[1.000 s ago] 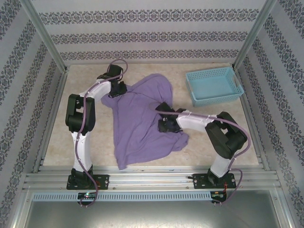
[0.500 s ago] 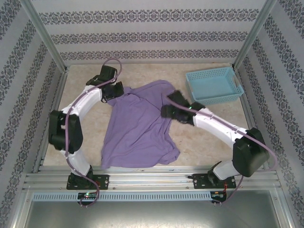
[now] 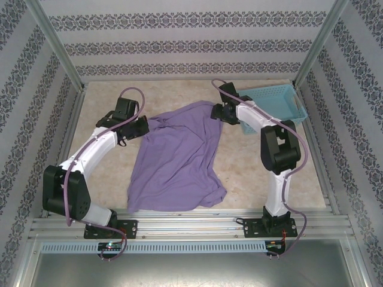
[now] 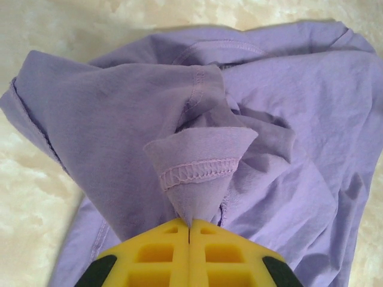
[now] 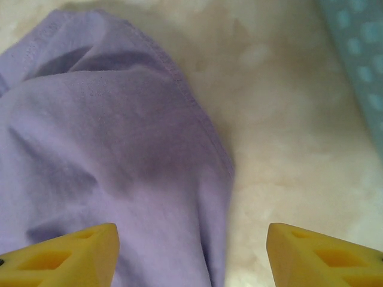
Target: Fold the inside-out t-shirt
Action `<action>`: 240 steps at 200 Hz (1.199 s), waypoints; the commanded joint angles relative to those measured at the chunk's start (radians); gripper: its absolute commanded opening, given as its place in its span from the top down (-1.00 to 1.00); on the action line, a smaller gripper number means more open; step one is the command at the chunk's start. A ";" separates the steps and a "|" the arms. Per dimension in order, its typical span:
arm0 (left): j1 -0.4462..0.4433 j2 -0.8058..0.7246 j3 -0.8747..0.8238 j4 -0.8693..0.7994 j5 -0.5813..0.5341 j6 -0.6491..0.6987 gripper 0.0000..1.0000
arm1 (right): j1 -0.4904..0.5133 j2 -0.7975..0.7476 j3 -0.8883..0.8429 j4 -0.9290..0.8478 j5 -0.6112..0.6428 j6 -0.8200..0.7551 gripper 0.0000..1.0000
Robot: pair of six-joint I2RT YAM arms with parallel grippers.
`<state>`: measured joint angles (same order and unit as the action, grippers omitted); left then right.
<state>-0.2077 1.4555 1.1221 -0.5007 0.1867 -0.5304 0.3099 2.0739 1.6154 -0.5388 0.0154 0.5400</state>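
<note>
My left gripper [image 4: 189,224] is fully closed. The yellow jaws meet with no gap and pinch a small peak of the inside-out t-shirt [image 4: 269,119] just below a stitched hem. From overhead, the left gripper [image 3: 142,122] holds the shirt's far corner on the side away from the blue basket [image 3: 281,103].

My right gripper [image 5: 191,239] stands wide open with nothing clamped between the jaws. One finger is over the purple cloth [image 5: 90,131] and the other is over bare desk [image 5: 287,149], with the shirt's seamed edge running between them. I can't tell from this angle whether the tips touch the fabric. Overhead, the right gripper [image 3: 216,112] sits at the shirt's far corner on the basket side, just beside the basket's left end. The basket [image 5: 359,60] shows as a pale blue blur at the wrist view's edge.

The t-shirt [image 3: 176,158] lies rumpled on the desk [image 3: 269,173], left of the basket and nearer the arm bases. Its long axis runs from the far edge, level with the basket, down towards the near rail. The far edge stretches between the two grippers, and the wider end is nearest the bases.
</note>
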 commanded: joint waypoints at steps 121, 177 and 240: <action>0.136 -0.069 0.176 -0.084 0.002 0.011 1.00 | -0.040 0.035 0.492 -0.326 0.000 -0.173 1.00; 0.200 -0.345 -0.021 -0.007 -0.118 -0.018 1.00 | 0.061 -0.383 0.151 -0.232 0.063 -0.220 1.00; 0.202 -0.569 -0.562 -0.031 0.036 -0.125 1.00 | 0.503 -0.799 -0.874 0.092 0.063 0.102 1.00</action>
<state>-0.0113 0.9417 0.6624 -0.4843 0.1898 -0.6052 0.6994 1.2720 0.9668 -0.5247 0.0742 0.4667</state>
